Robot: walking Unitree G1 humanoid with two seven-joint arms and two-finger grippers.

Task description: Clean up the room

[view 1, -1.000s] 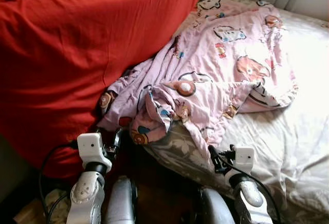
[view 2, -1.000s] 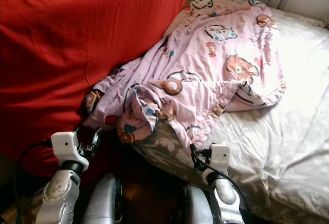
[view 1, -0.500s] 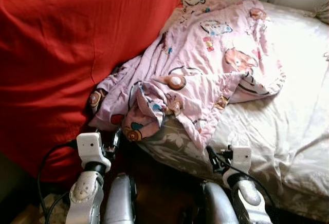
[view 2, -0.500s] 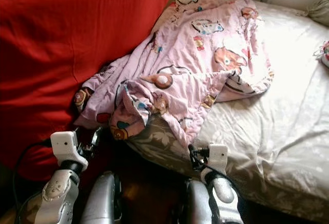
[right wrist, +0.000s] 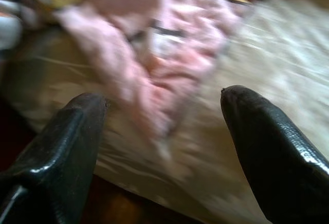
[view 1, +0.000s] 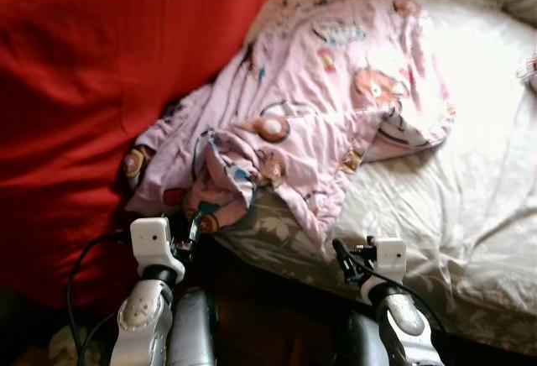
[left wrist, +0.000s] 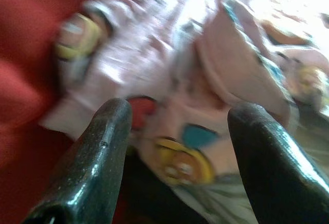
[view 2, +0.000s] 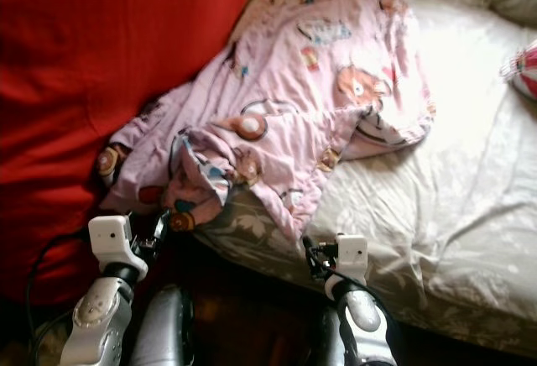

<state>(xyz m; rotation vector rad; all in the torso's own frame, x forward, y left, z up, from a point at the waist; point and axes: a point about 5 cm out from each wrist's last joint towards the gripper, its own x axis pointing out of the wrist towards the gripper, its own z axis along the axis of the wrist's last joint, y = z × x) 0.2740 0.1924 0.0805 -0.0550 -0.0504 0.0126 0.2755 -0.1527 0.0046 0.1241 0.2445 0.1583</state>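
Pink cartoon-print blanket lay rumpled across the bed, its bunched corner spilling off the near edge beside the red cover. Left gripper and right gripper hovered spread and unloaded before that edge, seemingly approaching.

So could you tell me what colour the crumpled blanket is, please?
Pale pink with cartoon prints; the blanket shows best in the left eye view.

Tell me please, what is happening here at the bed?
The robot faces a bed where a crumpled pink blanket lies beside a big red cover. Both grippers are open and hold nothing: the left gripper points at the blanket's near corner, and the right gripper points at its edge on the sheet.
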